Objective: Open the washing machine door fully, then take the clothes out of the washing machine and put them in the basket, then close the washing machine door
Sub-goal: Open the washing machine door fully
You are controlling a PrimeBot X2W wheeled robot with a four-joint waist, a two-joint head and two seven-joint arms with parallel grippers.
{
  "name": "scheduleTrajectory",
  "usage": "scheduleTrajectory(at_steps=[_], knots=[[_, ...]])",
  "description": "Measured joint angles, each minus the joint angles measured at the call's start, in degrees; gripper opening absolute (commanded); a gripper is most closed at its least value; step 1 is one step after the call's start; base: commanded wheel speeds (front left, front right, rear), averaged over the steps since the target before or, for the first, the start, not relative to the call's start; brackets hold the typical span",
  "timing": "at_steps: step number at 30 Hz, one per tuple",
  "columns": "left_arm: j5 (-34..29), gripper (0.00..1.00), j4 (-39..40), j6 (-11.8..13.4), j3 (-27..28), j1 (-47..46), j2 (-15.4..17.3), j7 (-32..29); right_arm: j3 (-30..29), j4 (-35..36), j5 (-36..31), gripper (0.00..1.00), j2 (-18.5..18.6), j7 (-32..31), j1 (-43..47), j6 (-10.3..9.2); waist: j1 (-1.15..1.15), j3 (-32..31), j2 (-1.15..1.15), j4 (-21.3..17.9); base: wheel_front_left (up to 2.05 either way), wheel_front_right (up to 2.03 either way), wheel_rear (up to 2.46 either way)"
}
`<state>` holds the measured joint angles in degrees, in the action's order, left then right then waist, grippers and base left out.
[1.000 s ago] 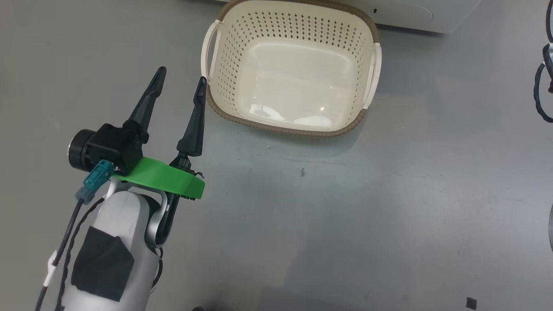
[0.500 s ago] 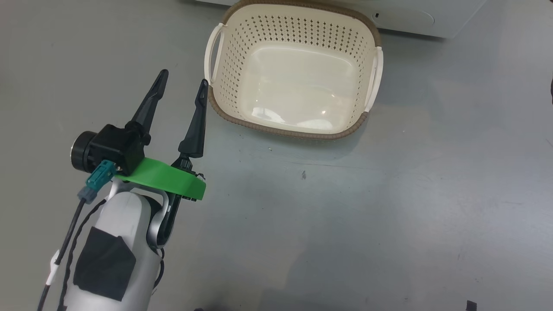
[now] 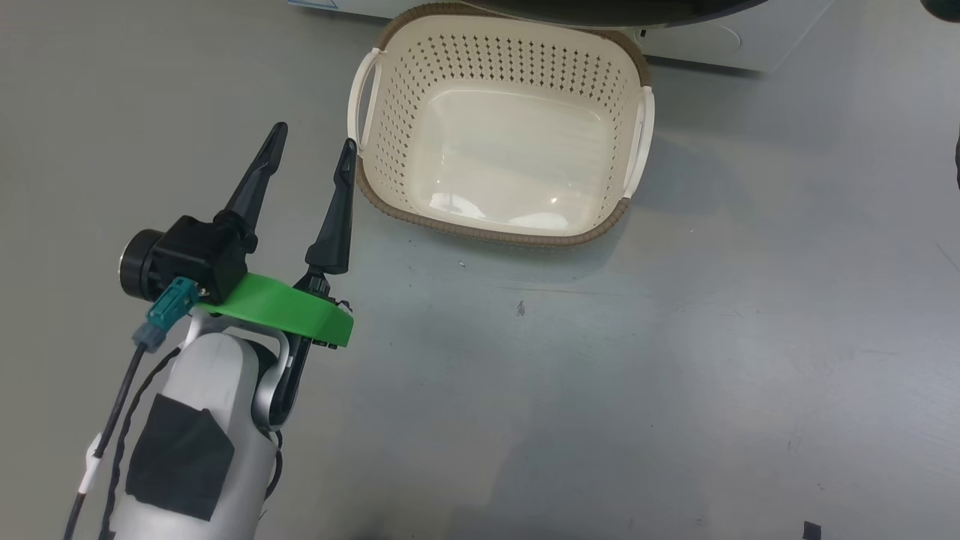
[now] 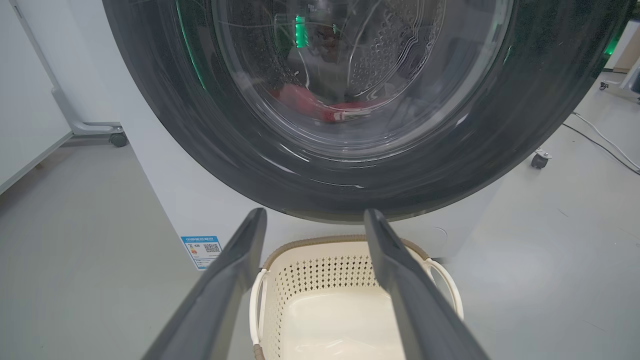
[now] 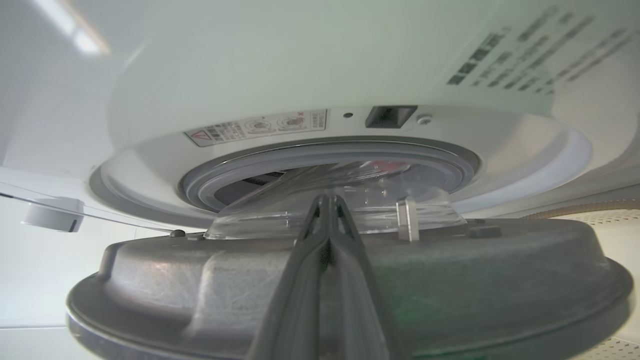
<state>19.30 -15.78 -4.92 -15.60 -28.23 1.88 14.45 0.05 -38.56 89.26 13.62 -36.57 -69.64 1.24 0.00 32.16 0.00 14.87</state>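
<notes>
Right wrist view: opening step, door only ajar

Nearest: right gripper (image 5: 327, 199) clenched, nothing pinched, laid along the grey inner face of the washing machine door (image 5: 200, 280); probably touching, can't confirm from this angle. Just beyond, open gap to the rubber-ringed mouth (image 5: 200, 175) of the washing machine (image 5: 300, 60), so ajar, nowhere near full swing. Then left gripper (image 3: 313, 136) spread wide and empty, hovering just beside the left handle (image 3: 364, 97) of the basket (image 3: 525, 238); basket bare, on the floor in front of the machine, far rim tucked under the door. Furthest: red clothes (image 4: 300, 102) down in the drum, seen through the glass from the left wrist. To finish well: push on the inner face out near the free edge; follow the door's arc, not a straight line; go slow at the end of travel; hold the left arm clear of the swing.
</notes>
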Motion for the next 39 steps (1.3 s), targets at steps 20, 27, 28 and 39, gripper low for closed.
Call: scheduleTrajectory(at_steps=[20,27,28,39], knots=[[-0.96,1.00,-1.82,-0.20,1.14,0.10,-0.16,0.00,2.00,-0.71,3.50,0.00,-3.08,-8.61,7.53,3.88,0.00,-3.55,0.00,-1.77,0.00,0.00,0.00],[-1.25,1.00,-2.49,-0.49,1.44,1.40,-0.19,0.00,2.90,-0.37,4.08,0.00,-4.30,-10.93,11.38,4.71,0.00,-5.71,0.00,-2.18,0.00,0.00,0.00],[-1.25,1.00,-2.59,-0.49,1.45,1.75,-0.19,0.00,2.94,-0.30,4.19,0.00,-4.35,-11.22,11.86,4.75,0.00,-6.00,0.00,-2.18,0.00,0.00,0.00],[-1.30,1.00,-3.16,-0.52,1.93,3.57,-0.20,0.00,3.89,2.72,5.90,0.00,-6.23,-13.76,17.80,5.25,0.00,-8.86,0.00,-1.85,0.00,0.00,0.00]])
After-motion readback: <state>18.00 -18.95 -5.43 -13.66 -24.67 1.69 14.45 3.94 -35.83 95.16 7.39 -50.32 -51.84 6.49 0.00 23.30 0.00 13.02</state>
